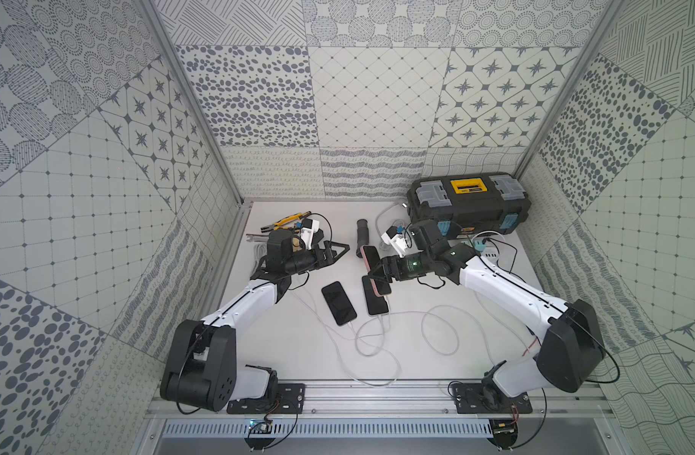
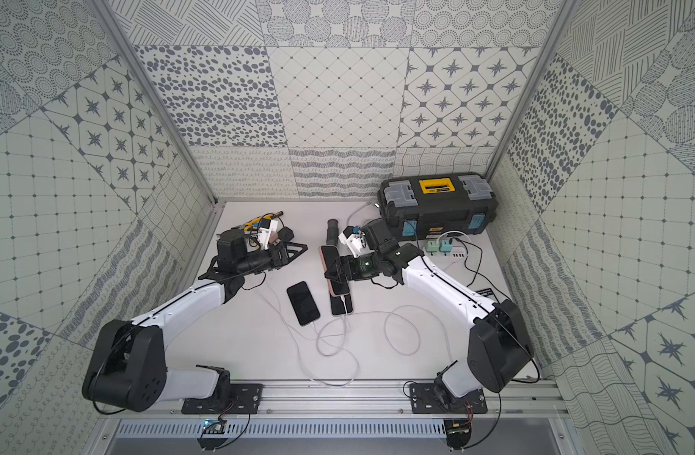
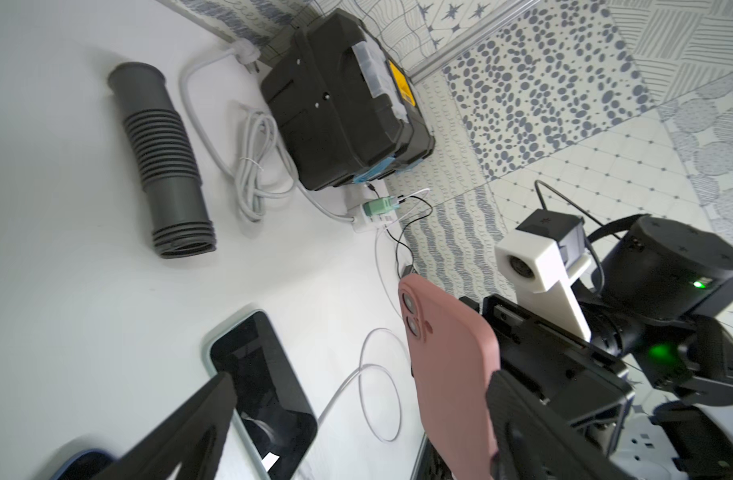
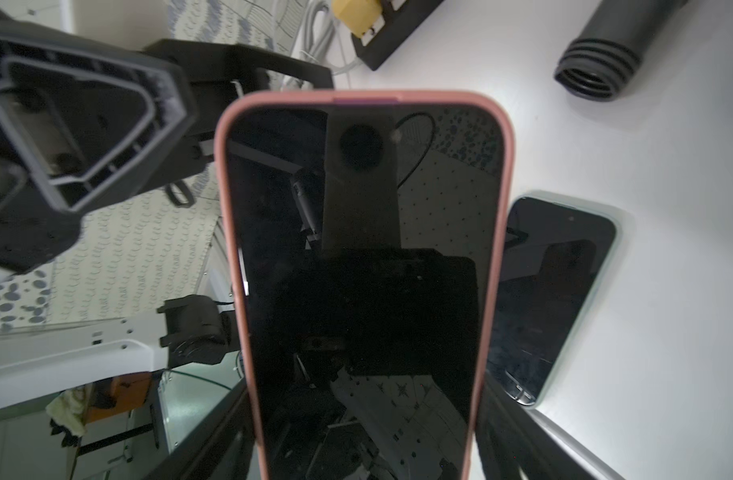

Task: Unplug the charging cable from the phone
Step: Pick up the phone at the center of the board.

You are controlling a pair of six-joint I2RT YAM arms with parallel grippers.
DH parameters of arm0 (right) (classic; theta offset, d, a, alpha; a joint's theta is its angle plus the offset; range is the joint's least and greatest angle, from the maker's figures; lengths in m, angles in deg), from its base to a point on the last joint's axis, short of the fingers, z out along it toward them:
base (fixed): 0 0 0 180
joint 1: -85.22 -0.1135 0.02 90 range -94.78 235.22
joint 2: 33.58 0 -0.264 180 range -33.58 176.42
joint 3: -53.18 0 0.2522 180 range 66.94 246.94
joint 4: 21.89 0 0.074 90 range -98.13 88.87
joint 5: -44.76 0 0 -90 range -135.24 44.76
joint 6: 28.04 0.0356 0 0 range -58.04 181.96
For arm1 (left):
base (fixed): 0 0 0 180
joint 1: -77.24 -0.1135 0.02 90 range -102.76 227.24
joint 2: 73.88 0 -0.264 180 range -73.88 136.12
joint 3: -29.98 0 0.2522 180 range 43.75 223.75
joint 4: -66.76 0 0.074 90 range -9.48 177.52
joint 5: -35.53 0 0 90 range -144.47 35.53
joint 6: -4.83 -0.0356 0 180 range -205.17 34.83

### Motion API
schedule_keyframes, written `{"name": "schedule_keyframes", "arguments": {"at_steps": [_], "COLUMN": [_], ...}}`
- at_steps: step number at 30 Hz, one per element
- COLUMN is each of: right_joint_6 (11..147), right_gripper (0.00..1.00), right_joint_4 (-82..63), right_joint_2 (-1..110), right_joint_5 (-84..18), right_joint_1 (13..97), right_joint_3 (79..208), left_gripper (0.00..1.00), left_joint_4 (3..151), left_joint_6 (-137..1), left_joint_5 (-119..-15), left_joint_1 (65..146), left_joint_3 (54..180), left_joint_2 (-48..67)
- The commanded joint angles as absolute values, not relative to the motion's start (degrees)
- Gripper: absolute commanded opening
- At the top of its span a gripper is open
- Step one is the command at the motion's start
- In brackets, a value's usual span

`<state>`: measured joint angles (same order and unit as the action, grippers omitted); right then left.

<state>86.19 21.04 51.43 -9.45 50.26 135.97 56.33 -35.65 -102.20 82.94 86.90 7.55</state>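
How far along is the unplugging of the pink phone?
Done: the right gripper holds the pink phone clear of the table. In hand: the left gripper hangs open beside it, holding nothing. Left: a white cable appears plugged into the phone's lower end; that pull is not yet made.

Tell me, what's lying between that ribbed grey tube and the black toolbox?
A coiled, tied bundle of white cord lies between the tube and the toolbox. The left wrist view shows it most clearly.
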Motion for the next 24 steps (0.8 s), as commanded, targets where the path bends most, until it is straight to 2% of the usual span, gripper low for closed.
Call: {"name": "schedule_keyframes", "arguments": {"at_steps": [1,9,24], "right_joint_6": [88.84,93.92,97.45], "right_gripper": [0.63,0.63,0.63], "right_joint_4": [12.41,4.57,-1.84], "right_joint_2": [48.97,47.32,42.94], "right_joint_5": [-0.83,5.83,9.67], "right_joint_1": [50.66,50.67,53.59], "right_joint_3": [135.56,134.31,132.74], "left_gripper": [0.98,0.98,0.98], "left_joint_4": [24.14,4.94,4.7], "left_joint_6": [-19.52,-8.71,-8.25], "left_joint_5": [-115.69,-119.19,-120.41], "left_joint_1": [84.15,87.03,88.91], "left_joint_3": [85.54,85.23,84.79], "left_joint_2": [11.17,15.45,8.28]}}
